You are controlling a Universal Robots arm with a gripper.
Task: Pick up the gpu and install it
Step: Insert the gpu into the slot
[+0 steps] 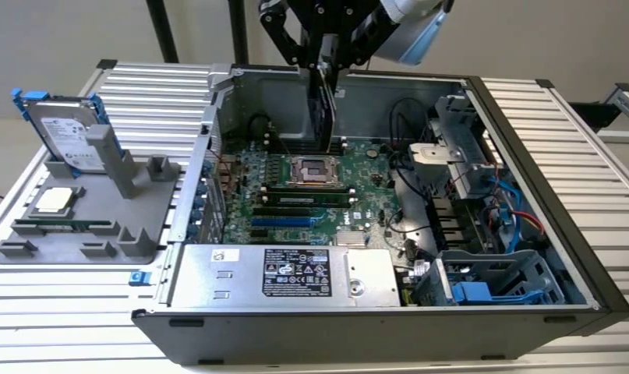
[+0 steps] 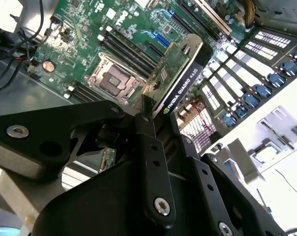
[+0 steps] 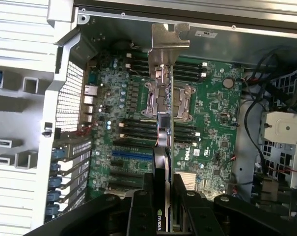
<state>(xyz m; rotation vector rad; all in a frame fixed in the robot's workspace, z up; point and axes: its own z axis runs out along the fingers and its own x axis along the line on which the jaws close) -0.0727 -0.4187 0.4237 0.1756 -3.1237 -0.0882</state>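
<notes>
My gripper (image 1: pixel 323 66) is shut on the gpu (image 1: pixel 325 109), a flat card that hangs edge-down over the open computer case (image 1: pixel 522 140). In the second wrist view the gpu (image 2: pixel 180 78) shows its green board on one face and its black shroud on the other, held between the black fingers (image 2: pixel 149 142). In the first wrist view the gpu (image 3: pixel 163 142) appears edge-on, with its silver bracket (image 3: pixel 170 37) at the far end. The card floats above the motherboard (image 1: pixel 372 199), over the processor socket (image 1: pixel 312 169), apart from the blue and black expansion slots (image 1: pixel 283 222).
A silver hard drive with blue rails (image 1: pixel 70 132) stands on a grey fixture (image 1: pixel 86 234) at the exterior view's left, with a processor chip (image 1: pixel 54 200) beside it. Inside the case sit a power supply (image 1: pixel 283 273), a drive cage (image 1: pixel 491 276) and loose cables (image 1: pixel 507 206).
</notes>
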